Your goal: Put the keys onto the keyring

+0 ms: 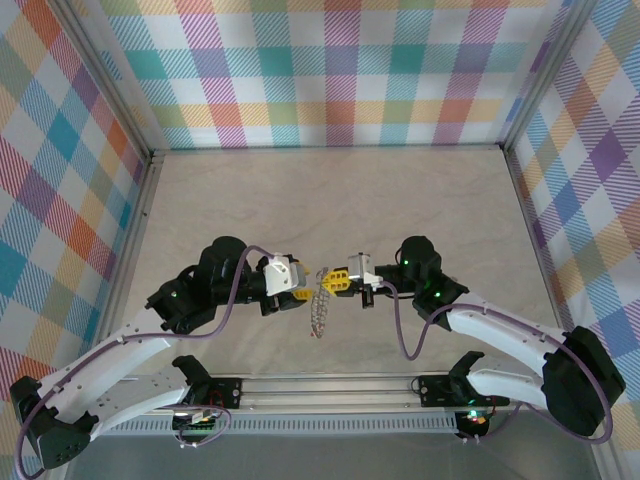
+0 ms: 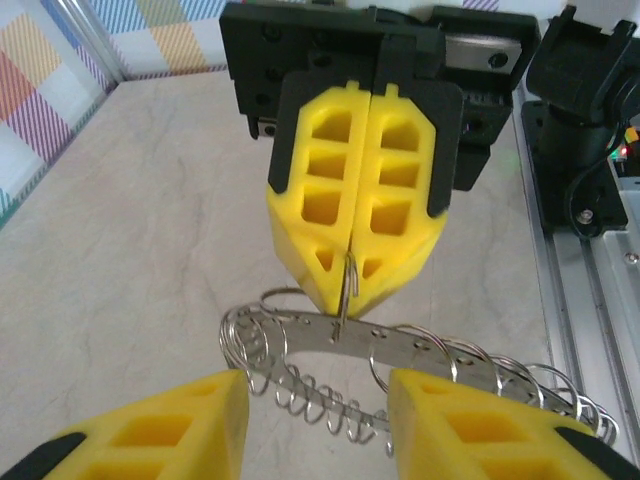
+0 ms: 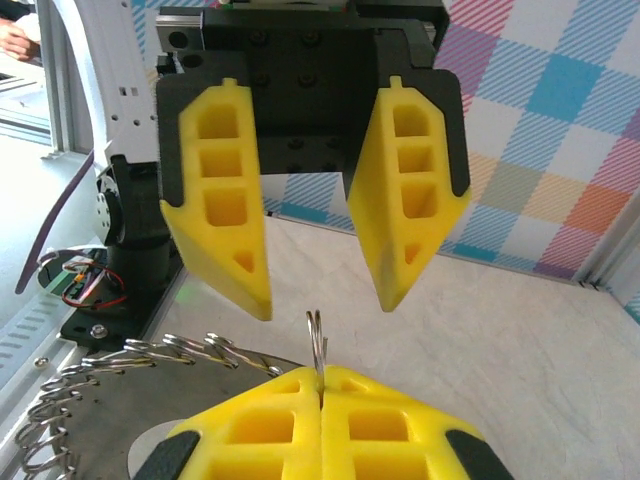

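The keyring [image 3: 317,340] is a thin silver loop standing on edge, and my right gripper [image 3: 320,375] is shut on it. From that loop the keys [image 2: 400,345] hang as a curved silver-grey bunch, with holes along the top and small hooks below. In the top view the keys [image 1: 319,312] dangle between both arms above the table. My left gripper [image 2: 318,400] is open, with a finger on each side of the loop's tip and touching nothing. It faces my right gripper [image 2: 343,300] tip to tip. From above, the left gripper [image 1: 303,283] and right gripper [image 1: 330,278] nearly meet.
The beige table [image 1: 330,200] stretches away behind the grippers to the plaid walls [image 1: 330,70]. An aluminium rail [image 1: 330,385] runs along the near edge between the arm bases. A black arm base [image 2: 585,150] stands close on the right of the left wrist view.
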Robot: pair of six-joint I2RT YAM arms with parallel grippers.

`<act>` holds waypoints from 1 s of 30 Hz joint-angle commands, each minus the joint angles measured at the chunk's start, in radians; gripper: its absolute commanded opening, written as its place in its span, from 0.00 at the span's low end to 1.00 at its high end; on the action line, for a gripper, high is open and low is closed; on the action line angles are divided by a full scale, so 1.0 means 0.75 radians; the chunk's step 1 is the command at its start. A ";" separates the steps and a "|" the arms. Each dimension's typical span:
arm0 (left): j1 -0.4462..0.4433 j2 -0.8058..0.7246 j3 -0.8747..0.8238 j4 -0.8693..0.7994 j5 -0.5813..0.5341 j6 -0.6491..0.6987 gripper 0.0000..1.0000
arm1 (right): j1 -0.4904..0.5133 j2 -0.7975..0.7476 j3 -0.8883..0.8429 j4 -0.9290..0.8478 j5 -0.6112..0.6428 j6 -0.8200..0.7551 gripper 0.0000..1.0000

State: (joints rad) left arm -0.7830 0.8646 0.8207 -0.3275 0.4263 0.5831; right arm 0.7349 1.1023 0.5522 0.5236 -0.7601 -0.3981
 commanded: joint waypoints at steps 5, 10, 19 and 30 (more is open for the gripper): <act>-0.010 0.061 -0.012 0.174 0.123 -0.045 0.34 | 0.018 0.000 0.000 0.086 -0.045 -0.037 0.00; -0.013 0.105 0.000 0.157 0.140 -0.021 0.30 | 0.020 0.009 0.000 0.088 -0.010 -0.028 0.00; -0.011 0.092 -0.015 0.126 0.073 0.028 0.08 | 0.020 0.019 -0.006 0.116 0.000 -0.008 0.00; -0.013 0.185 0.160 -0.190 0.003 0.158 0.00 | 0.020 0.004 0.084 -0.255 0.145 -0.099 0.16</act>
State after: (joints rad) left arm -0.7856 0.9871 0.8764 -0.3836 0.4503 0.6533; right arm 0.7460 1.1137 0.5678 0.4072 -0.6804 -0.4503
